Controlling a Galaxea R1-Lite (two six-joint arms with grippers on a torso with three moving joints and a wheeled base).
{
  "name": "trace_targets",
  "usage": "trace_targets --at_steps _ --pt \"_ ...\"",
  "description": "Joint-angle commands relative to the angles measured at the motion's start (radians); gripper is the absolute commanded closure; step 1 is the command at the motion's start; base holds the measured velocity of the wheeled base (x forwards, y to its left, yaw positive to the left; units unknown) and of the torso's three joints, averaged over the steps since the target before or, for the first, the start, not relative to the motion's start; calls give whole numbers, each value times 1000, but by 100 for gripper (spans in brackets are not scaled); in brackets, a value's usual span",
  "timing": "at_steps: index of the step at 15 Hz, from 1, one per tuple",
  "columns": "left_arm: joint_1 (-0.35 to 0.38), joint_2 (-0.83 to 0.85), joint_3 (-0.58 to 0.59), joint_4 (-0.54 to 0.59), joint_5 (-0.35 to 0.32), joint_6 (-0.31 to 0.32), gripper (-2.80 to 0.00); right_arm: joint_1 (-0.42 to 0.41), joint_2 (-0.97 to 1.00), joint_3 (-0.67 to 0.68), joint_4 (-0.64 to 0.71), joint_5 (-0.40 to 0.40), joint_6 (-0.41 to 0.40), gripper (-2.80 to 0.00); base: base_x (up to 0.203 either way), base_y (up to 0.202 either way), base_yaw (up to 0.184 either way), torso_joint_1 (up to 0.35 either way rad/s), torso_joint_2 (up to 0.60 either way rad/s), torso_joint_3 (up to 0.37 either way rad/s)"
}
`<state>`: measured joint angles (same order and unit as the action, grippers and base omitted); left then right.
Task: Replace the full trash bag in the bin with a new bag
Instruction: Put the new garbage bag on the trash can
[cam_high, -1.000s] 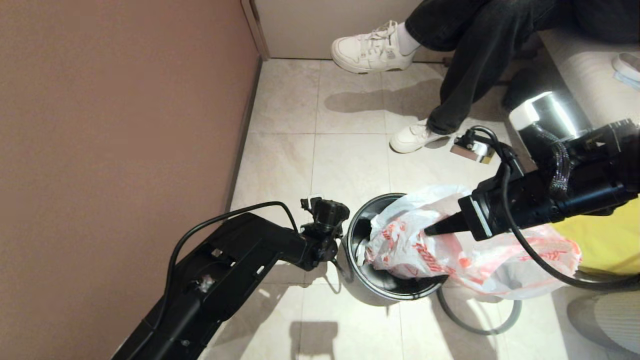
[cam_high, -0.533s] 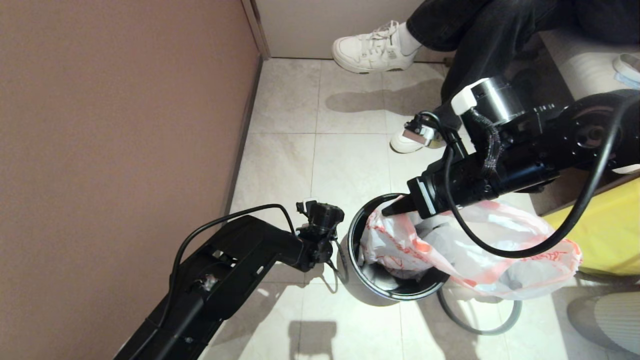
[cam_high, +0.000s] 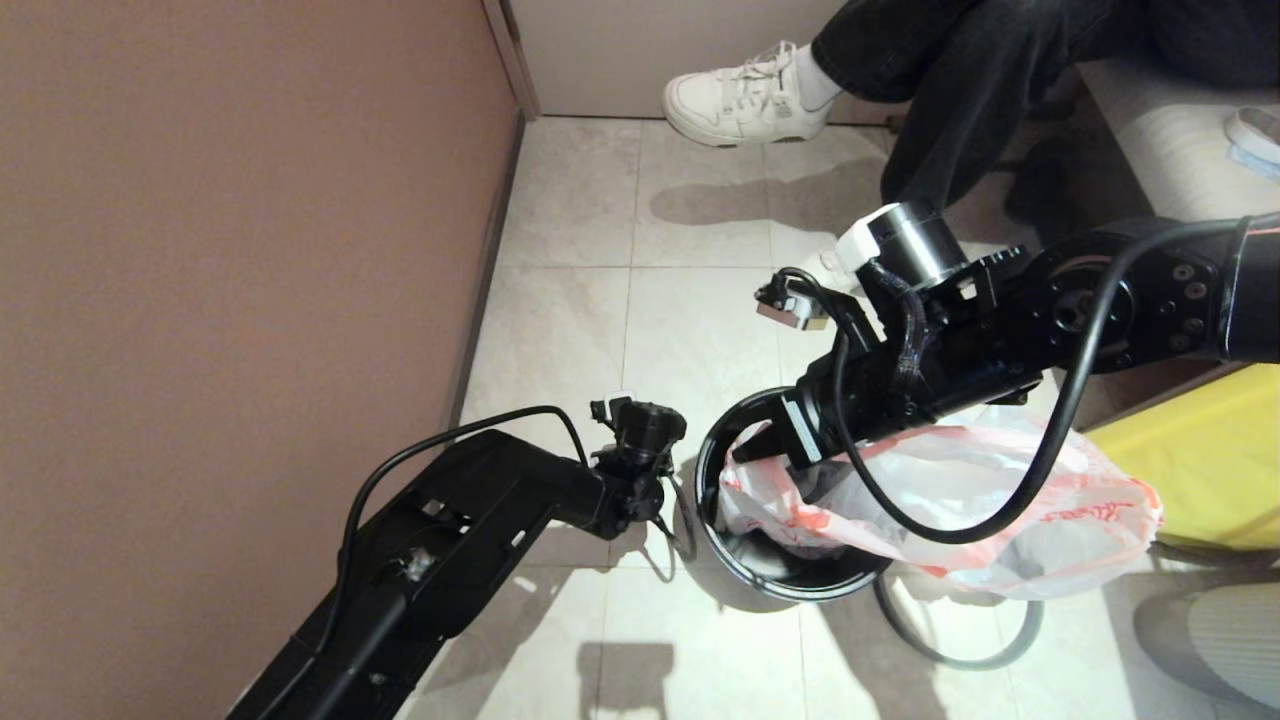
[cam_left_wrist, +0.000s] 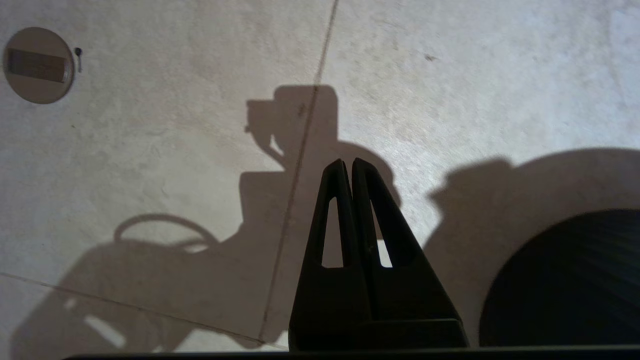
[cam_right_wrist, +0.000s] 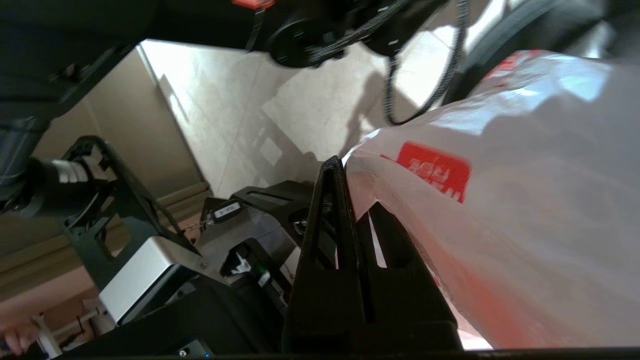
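Note:
The bin (cam_high: 735, 560), a small dark round tub, stands on the tiled floor. The new bag (cam_high: 1010, 500), thin whitish film with red print, lies across its mouth and spills out to the right; I see only film in it. My right gripper (cam_high: 745, 450) is over the bin's far-left rim, shut on the bag's edge. In the right wrist view the film (cam_right_wrist: 500, 210) is pinched between the fingers (cam_right_wrist: 327, 210). My left gripper (cam_high: 650, 510) hangs just left of the bin, shut and empty (cam_left_wrist: 347, 165), with the bin's wall (cam_left_wrist: 565, 280) beside it. The full trash bag is out of view.
A thin grey hoop (cam_high: 960, 660) lies on the floor at the bin's near right. A seated person's legs and white shoes (cam_high: 745, 95) are beyond the bin. A brown wall (cam_high: 250, 300) runs along the left; something yellow (cam_high: 1200, 470) sits at the right.
My right arm has swung left and away from me, drawing the bag's edge across the bin's mouth to the far-left rim. The left arm has hardly moved.

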<state>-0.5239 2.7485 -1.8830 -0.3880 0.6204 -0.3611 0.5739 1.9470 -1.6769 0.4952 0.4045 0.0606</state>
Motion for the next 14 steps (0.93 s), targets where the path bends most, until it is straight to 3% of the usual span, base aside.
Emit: trace_targets --at_steps 1,6,8,9,14 --pt "5 5 -5 -3 4 -2 0 25 17 -27 1 2 1 0 0 0 0 0 0 0" --pt "15 5 -19 -2 9 -4 0 38 52 -98 -4 1 4 0 0 0 0 0 0 0" --pt "13 5 -19 -2 9 -4 0 46 52 -99 -4 -35 -1 0 0 0 0 0 0 0" --pt "12 5 -19 -2 9 -4 0 52 47 -98 -4 -50 3 -280 0 0 0 0 0 0" --pt "12 5 -19 -5 21 -3 0 59 -132 -29 23 -128 47 -280 0 0 0 0 0 0"
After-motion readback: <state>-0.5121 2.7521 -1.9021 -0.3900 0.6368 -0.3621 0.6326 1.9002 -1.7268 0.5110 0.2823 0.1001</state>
